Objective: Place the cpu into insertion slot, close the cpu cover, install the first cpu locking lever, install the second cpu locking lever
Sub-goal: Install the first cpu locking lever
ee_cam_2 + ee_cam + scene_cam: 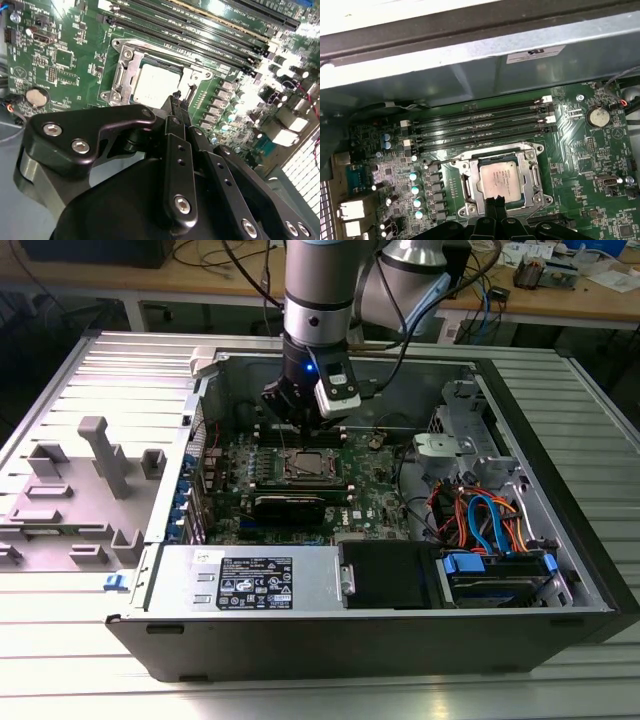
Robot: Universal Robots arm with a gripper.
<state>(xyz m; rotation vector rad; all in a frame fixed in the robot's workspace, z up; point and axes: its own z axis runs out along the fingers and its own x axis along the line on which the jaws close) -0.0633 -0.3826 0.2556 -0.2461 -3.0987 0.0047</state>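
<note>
The cpu (501, 179) lies flat in the insertion slot (495, 152) on the green board, its silver-grey top showing through the cut-out. Around it the cpu cover (535, 176) seems to lie down flat. I cannot make out how the locking levers stand. My gripper (495, 202) hangs just above the socket, fingertips together with nothing between them. In the second wrist view the gripper (176, 101) tips sit at the edge of the cpu (154, 85). From the exterior view, the gripper (297, 423) is inside the open case, over the cpu (308, 465).
Long black memory slots (480, 127) run beside the socket. A coin battery (598, 117) sits on the board. The case walls (560, 470) ring the work area, with a power supply (250, 582) and a cabled drive cage (490, 530) at the front. Grey plastic parts (95, 475) lie outside on the exterior view's left.
</note>
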